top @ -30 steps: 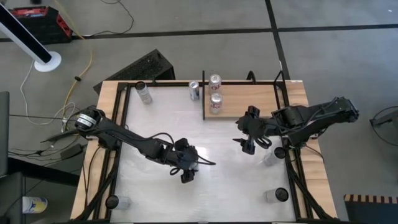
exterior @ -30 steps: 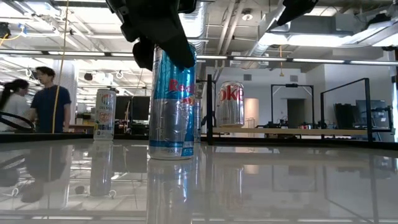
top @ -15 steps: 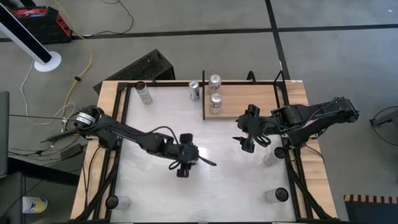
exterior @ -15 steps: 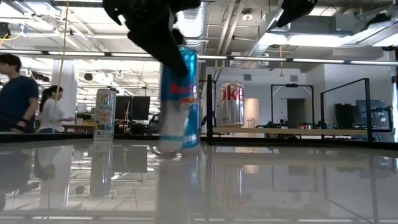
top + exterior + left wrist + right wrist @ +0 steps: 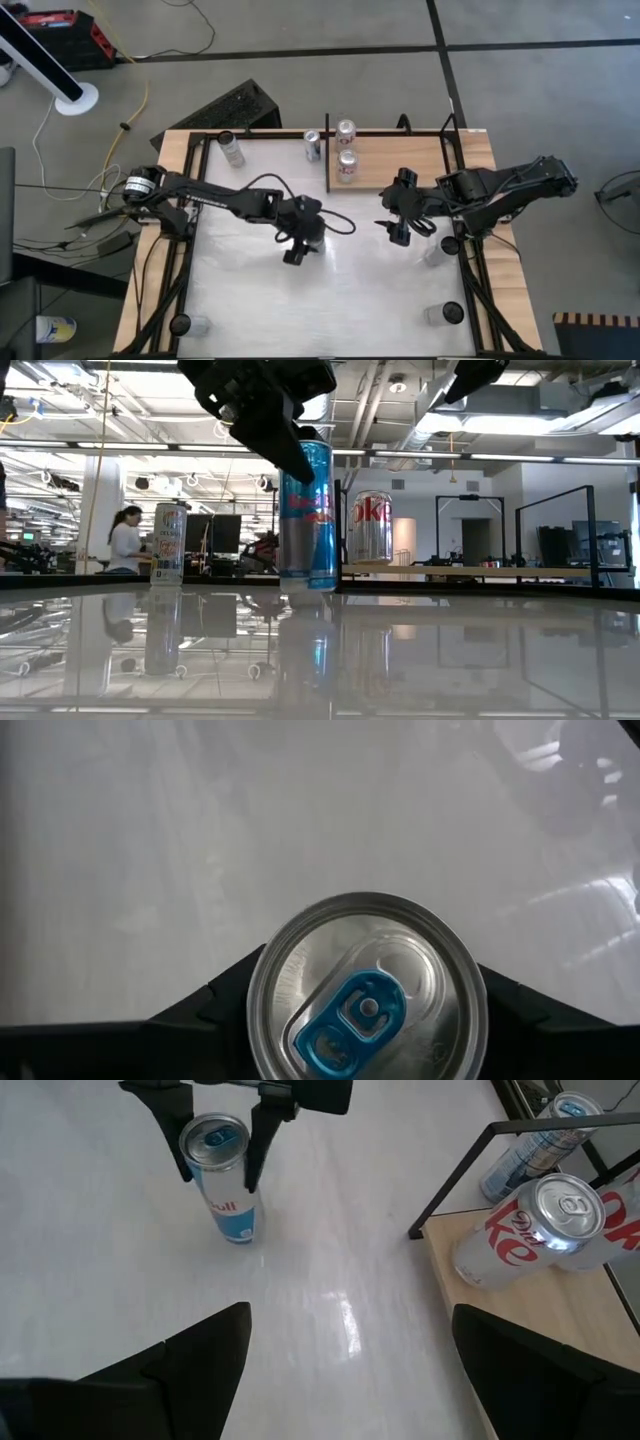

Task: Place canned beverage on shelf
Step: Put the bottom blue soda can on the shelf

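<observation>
Glossy metal can (image 5: 306,515); pale wooden shelf (image 5: 540,1345); shiny white tabletop (image 5: 330,1330).

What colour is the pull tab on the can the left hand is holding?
Blue pull tab, clearest in the left wrist view.

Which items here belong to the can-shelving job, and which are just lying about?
Job: blue can held in left tool; shelf, two cans on it.
Bystanders: can just left of shelf; can at far-left corner; right tool, open, waiting.

White tabletop (image 5: 350,290) with five loose cans, wooden shelf (image 5: 420,165) with two more.
</observation>
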`<act>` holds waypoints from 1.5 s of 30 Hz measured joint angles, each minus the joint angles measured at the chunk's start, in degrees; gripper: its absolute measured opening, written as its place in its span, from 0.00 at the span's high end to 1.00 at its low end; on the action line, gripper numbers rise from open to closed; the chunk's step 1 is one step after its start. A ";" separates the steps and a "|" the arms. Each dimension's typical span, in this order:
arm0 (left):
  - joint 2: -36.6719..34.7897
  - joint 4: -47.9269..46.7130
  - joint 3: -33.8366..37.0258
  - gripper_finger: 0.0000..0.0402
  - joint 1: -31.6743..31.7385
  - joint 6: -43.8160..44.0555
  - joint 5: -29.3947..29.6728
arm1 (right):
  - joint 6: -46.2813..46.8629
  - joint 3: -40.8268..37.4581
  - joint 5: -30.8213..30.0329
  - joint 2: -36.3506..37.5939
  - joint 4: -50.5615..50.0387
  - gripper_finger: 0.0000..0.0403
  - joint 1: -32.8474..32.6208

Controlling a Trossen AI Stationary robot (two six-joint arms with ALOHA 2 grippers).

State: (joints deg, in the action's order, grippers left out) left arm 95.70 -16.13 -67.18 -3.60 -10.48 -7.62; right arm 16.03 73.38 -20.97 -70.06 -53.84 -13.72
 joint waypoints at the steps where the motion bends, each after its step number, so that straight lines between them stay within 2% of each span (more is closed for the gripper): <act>1: 0.00 -0.31 0.00 0.46 -0.02 0.00 0.07 | 0.00 0.00 0.00 0.00 0.02 0.08 0.00; 8: 0.00 0.42 -0.04 0.14 -0.04 1.32 1.40 | 0.00 0.00 0.00 -0.02 0.04 0.08 0.00; 13: -0.02 0.71 -0.04 0.09 -0.04 4.15 3.77 | 0.02 0.00 -0.01 -0.02 0.27 0.08 0.00; 21: -0.06 0.93 -0.04 0.09 -2.14 24.02 5.68 | 0.36 0.00 -0.02 -0.02 0.33 0.08 0.05; 26: -0.07 1.18 -0.04 0.09 -4.71 26.04 14.67 | 0.00 0.00 -0.02 -0.02 0.33 0.08 1.45; 31: -0.09 0.35 -0.04 0.11 -4.98 26.03 15.85 | -0.01 0.00 -0.01 -0.02 0.31 0.08 2.78; 35: -0.09 -0.82 -0.04 0.21 -4.98 24.94 15.82 | 0.00 0.00 0.00 -0.03 0.31 0.08 3.06; 41: -0.13 -1.30 -0.04 0.47 -4.98 22.06 15.80 | 0.06 0.00 -0.02 -0.84 1.23 0.08 3.04; 45: -0.15 -1.30 -0.04 0.47 -4.98 20.02 15.82 | -0.43 -3.66 -0.04 -1.67 6.43 0.08 2.69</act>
State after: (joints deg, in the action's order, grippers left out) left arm 95.55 -17.42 -67.22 -8.58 9.54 8.21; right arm 15.61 69.73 -21.01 -71.73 -47.42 -11.02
